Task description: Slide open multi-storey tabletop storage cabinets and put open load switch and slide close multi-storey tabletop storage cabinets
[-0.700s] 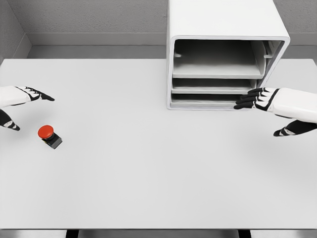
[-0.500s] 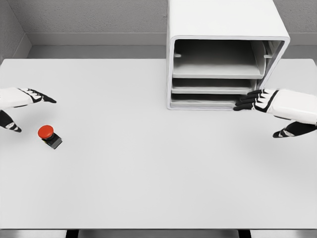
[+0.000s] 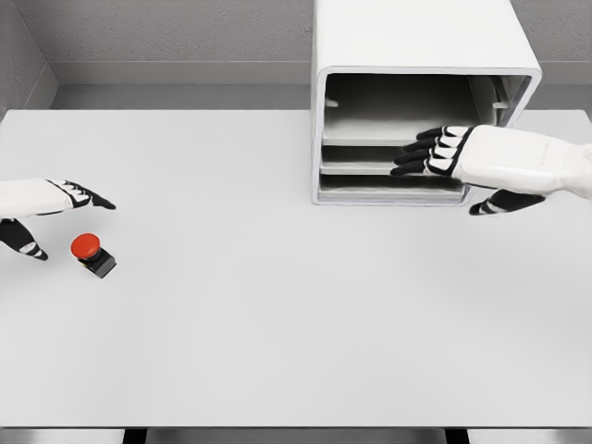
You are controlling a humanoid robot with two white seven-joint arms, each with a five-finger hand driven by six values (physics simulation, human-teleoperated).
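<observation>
Switch [image 3: 91, 252], small and rigid: I'd pinch its black base. Nearest it, left robot hand [image 3: 46, 211] open, empty; right robot hand [image 3: 462, 157] open.

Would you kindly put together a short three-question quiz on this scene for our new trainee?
1. True or false: the red load switch is inside the storage cabinet.
2. Which hand reaches in front of the cabinet's shelves? A) left hand B) right hand
3. Fill in: the switch sits on the table, just below the ___ hand.

Key: 1 false; it sits on the table. 2 B. 3 left.
</observation>
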